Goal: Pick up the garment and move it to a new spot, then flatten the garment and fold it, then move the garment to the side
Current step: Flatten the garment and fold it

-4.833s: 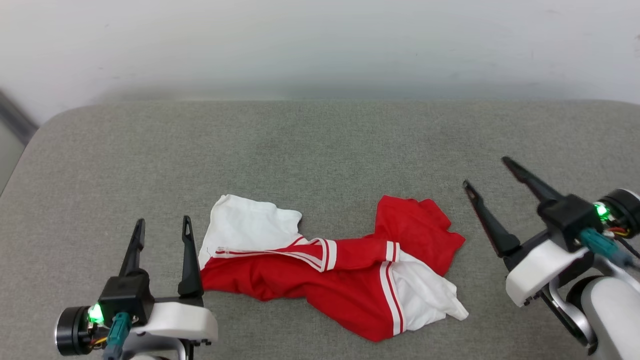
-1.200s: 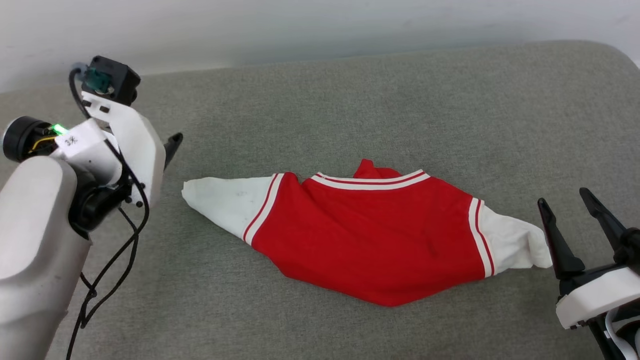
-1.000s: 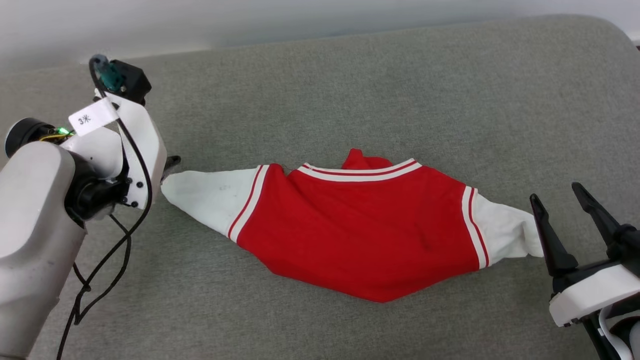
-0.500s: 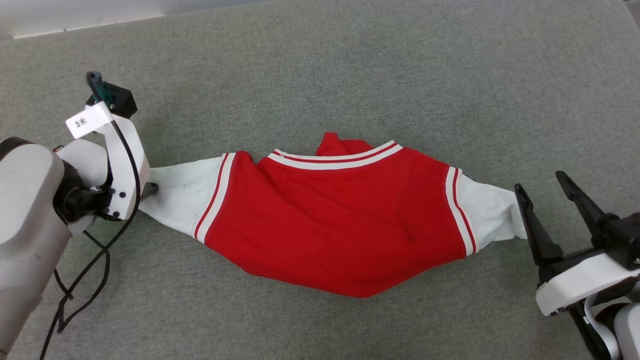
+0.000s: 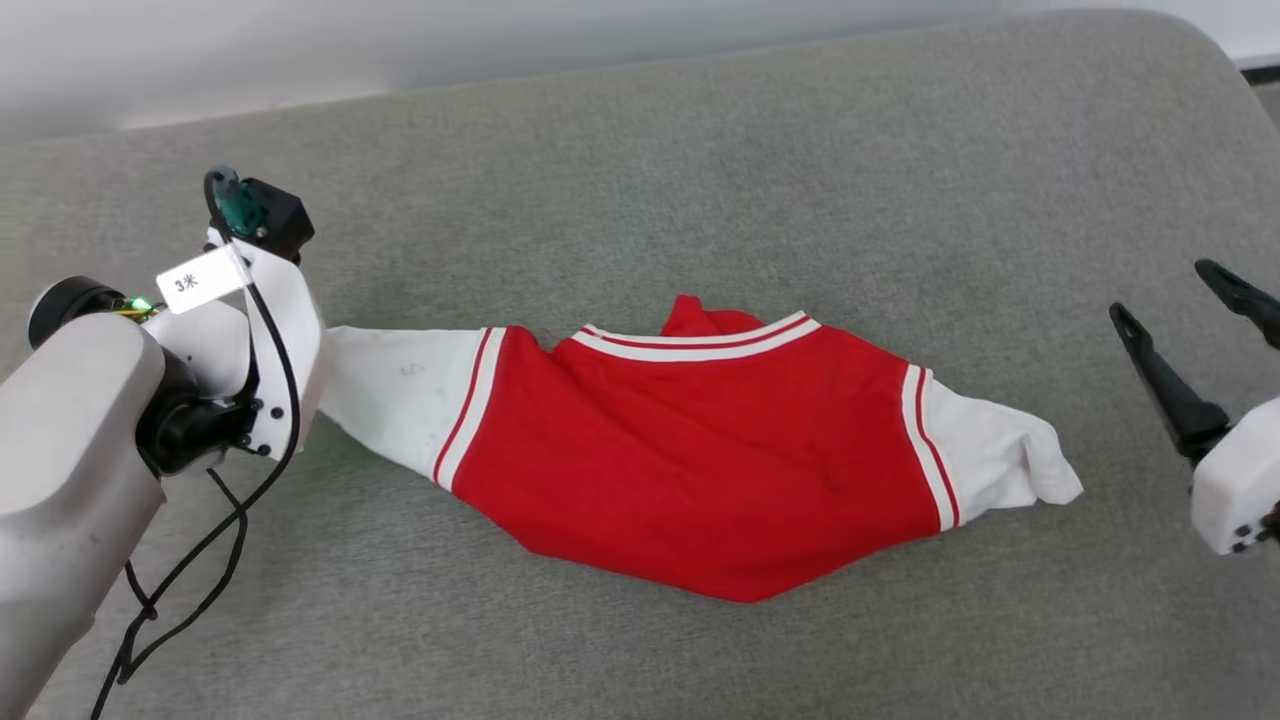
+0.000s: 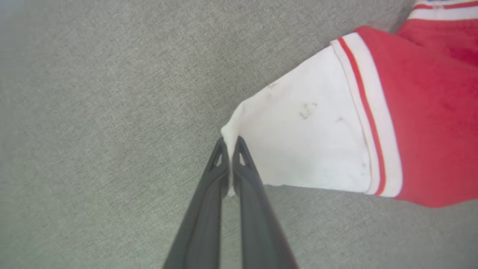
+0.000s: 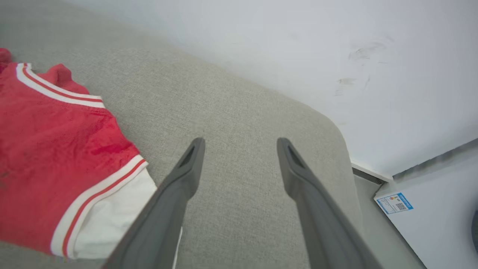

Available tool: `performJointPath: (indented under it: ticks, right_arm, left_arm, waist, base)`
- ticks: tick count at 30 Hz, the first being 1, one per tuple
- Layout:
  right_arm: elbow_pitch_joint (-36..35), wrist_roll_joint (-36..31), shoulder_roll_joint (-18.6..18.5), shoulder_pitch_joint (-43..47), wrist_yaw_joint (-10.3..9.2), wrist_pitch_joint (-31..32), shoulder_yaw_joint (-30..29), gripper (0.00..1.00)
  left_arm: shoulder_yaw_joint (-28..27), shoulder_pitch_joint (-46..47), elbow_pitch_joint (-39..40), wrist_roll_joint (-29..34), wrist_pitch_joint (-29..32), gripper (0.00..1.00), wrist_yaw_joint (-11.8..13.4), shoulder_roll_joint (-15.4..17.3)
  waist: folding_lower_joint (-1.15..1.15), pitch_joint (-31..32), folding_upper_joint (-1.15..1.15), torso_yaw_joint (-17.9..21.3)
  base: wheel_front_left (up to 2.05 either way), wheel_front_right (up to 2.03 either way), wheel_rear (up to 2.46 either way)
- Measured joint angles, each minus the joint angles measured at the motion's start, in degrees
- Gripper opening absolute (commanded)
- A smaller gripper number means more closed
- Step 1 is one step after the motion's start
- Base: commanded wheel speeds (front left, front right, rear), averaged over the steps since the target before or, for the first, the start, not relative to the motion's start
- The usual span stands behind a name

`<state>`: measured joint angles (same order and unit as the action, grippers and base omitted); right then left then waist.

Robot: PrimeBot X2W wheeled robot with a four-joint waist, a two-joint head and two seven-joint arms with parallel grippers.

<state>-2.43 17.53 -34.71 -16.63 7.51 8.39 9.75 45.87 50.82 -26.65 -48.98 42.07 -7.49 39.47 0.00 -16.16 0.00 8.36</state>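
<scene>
The left gripper (image 6: 228,144) is clamped on a white sleeve tip of the jersey (image 5: 700,450) at 9 o'clock. The jersey lies mid-cushion, its long axis running 9 to 3, collar toward 12, hem toward 6. The right gripper (image 5: 1160,290) gapes wide at 3, apart from the other sleeve. The gray cushion (image 5: 640,180) spreads all around, widest toward the wall (image 5: 500,40) at 12.

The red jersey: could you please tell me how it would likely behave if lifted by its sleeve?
Probably floppy: the garment lies wrinkled, and its sleeve bunches where the left gripper pinches it. Likely light, being thin cloth.
</scene>
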Motion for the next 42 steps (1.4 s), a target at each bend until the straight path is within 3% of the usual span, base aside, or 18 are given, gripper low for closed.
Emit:
performJointPath:
  ticks: [7,13,18,24,30,31,32,42]
  right_arm:
    - [-1.77,16.28,-12.82,-7.51,0.0,24.55,11.54,1.0]
    - [1.58,25.91,-16.71,-13.26,0.0,40.8,19.92,1.0]
    - [7.32,27.33,-14.5,-17.47,0.0,43.15,24.03,1.0]
    - [15.27,27.95,-11.28,-19.28,-0.02,41.06,29.34,1.0]
    - [19.07,29.67,-11.74,-20.64,-0.13,37.63,34.76,1.0]
    - [19.31,29.96,-11.81,-20.97,-0.13,36.84,35.54,0.23]
    - [19.54,30.22,-11.92,-21.19,-0.13,35.96,36.27,0.0]
    - [18.61,33.82,-13.78,-23.32,0.01,24.6,38.89,0.0]
  left_arm:
    - [2.15,0.41,3.16,0.54,-3.16,0.0,0.0,0.6]
    - [3.6,2.46,5.38,1.36,-4.57,0.0,0.0,-0.38]
    - [4.53,4.97,6.75,1.87,-5.66,0.0,0.0,-1.04]
    - [5.9,6.89,7.16,1.91,-6.95,0.0,0.0,-1.97]
    - [7.23,7.17,6.82,1.19,-8.47,0.0,0.0,-1.9]
    - [7.36,7.21,6.67,1.01,-8.62,0.0,0.0,-1.75]
    - [7.49,7.25,6.48,0.83,-9.03,0.0,0.0,-1.63]
    - [8.43,7.13,5.67,-0.59,-13.83,0.0,0.0,-0.55]
  waist:
    - [0.0,1.53,0.0,-2.76]
    - [0.0,0.26,0.0,-4.75]
    - [0.0,-1.78,0.0,-6.22]
    - [0.0,-4.08,0.0,-7.95]
    - [0.0,-4.6,0.0,-8.44]
    - [0.0,-4.5,0.0,-8.36]
    - [0.0,-4.35,0.0,-8.26]
    - [0.0,0.76,0.0,-7.57]
  base:
    - [0.0,0.0,0.0]
    - [0.0,0.0,0.0]
    - [0.0,0.0,0.0]
    - [0.0,0.0,0.0]
    - [0.0,0.0,0.0]
    - [0.0,0.0,0.0]
    - [0.0,0.0,0.0]
    - [0.0,0.0,0.0]
